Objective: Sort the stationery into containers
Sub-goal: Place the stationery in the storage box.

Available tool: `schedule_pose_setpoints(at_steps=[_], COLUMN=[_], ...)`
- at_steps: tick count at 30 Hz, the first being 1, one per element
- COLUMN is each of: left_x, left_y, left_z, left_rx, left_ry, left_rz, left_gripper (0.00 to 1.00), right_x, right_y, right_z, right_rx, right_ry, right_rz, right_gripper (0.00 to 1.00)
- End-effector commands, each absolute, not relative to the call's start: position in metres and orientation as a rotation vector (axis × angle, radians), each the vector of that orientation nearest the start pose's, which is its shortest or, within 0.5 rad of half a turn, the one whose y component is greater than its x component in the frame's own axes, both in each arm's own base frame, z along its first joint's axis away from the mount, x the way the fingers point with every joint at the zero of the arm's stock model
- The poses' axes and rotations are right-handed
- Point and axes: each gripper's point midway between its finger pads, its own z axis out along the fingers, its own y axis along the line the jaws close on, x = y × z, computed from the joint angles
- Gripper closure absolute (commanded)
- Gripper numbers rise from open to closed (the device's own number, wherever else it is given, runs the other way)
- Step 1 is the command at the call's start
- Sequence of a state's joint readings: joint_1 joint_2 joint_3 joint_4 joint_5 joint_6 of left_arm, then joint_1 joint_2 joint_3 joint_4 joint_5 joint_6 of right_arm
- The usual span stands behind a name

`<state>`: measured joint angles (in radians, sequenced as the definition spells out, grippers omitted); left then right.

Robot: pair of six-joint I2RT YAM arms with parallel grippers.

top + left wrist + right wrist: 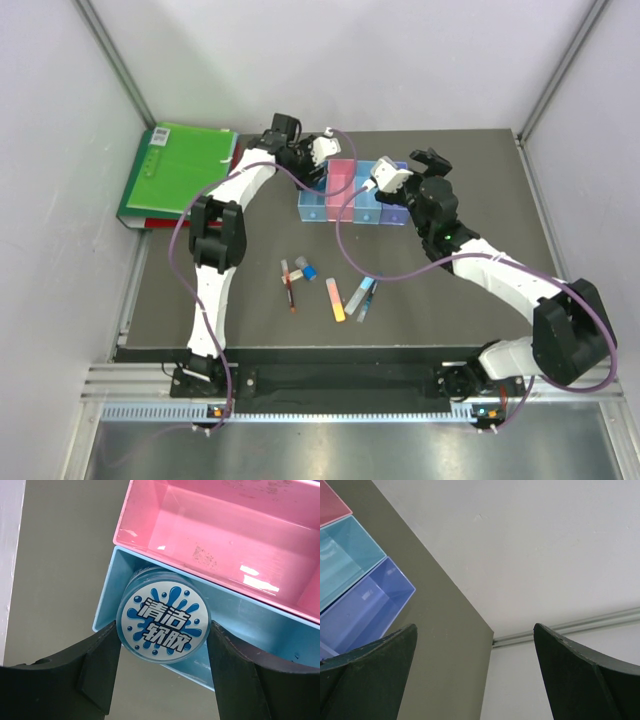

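round blue tub of cleaning gel, lid printed 清洁软胶

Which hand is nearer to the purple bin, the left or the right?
Right. The right hand hovers open right by the purple bin. The left hand grips the round blue tub of cleaning gel over the light blue bin at the row's opposite end.

A robotics lab test cell. Plain white panel walls on aluminium framing enclose a dark grey desk.
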<state>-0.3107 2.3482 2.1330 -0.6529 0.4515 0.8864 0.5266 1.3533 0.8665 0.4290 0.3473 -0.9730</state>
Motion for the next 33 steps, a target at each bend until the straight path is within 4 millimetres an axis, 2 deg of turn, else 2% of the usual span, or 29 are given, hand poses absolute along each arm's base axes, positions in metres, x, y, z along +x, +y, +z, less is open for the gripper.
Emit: schedule_pose_setpoints(at_steps=[1,5,7,15,16,20,21,27,33], left_x=[0.565,0.564,0.563,0.561,0.561,0.562,0.562,0.564,0.571], left_y=[-0.241,-0.240,-0.241,-0.242,-0.243,-0.243,-0.243,-0.243,-0.240], left_z=[0.141,0.143,0.145,0.151,0.152,0.156,0.155,0.162,0.161], left_rx=[1.440,1.432,1.427,1.409,1.407,1.401,1.399,1.383,1.360], left_ry=[1.694,1.691,1.684,1.674,1.669,1.659,1.661,1.637,1.625], left_rz=[-0.249,-0.251,-0.252,-0.260,-0.259,-0.255,-0.254,-0.241,-0.198], left_gripper=[0.44,0.39,0.33,0.28,0.22,0.21,0.13,0.11,0.11], right_x=[0.428,0.429,0.429,0.429,0.429,0.430,0.430,0.431,0.432], right_y=[0.138,0.138,0.138,0.138,0.137,0.139,0.138,0.138,0.140], right_z=[0.304,0.305,0.305,0.304,0.304,0.304,0.303,0.304,0.303], right_rx=[-0.834,-0.833,-0.835,-0.836,-0.836,-0.839,-0.839,-0.839,-0.845], right_ry=[1.338,1.337,1.338,1.341,1.343,1.341,1.343,1.343,1.342], right_rz=[-0.611,-0.611,-0.613,-0.613,-0.614,-0.610,-0.612,-0.612,-0.612], right_gripper=[0.00,0.00,0.00,0.00,0.00,0.00,0.00,0.00,0.00])
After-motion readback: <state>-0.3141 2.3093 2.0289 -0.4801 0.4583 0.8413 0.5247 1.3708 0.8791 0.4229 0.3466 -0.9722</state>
